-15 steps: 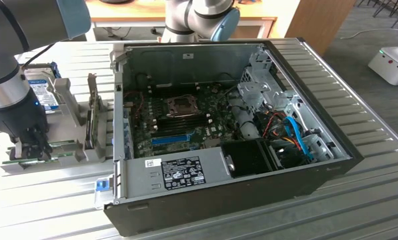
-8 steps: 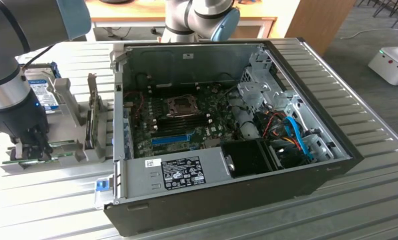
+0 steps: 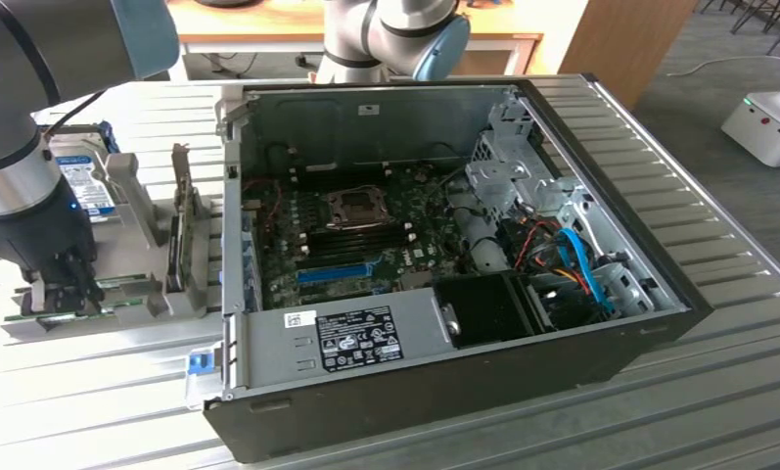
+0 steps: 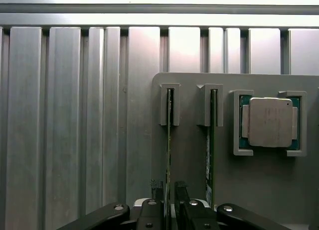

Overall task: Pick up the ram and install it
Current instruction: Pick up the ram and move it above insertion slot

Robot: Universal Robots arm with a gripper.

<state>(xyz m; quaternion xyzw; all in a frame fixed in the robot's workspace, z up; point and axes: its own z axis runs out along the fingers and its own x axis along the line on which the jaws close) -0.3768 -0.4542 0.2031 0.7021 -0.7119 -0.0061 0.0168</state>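
Ribbed metal table (image 3: 703, 392), with a grey holder (image 4: 189, 150) at the exterior view's left. The ram (image 4: 168, 135) stands on edge in the holder's slot, its long axis parallel to its twin (image 4: 210, 140). The gripper (image 4: 169, 187) straddles the middle of the ram, but I cannot tell whether it is clamped. An open computer case (image 3: 651, 323) stands to the right.

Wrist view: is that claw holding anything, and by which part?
Cannot tell. The gripper straddles the middle of a memory stick standing in the grey rack.
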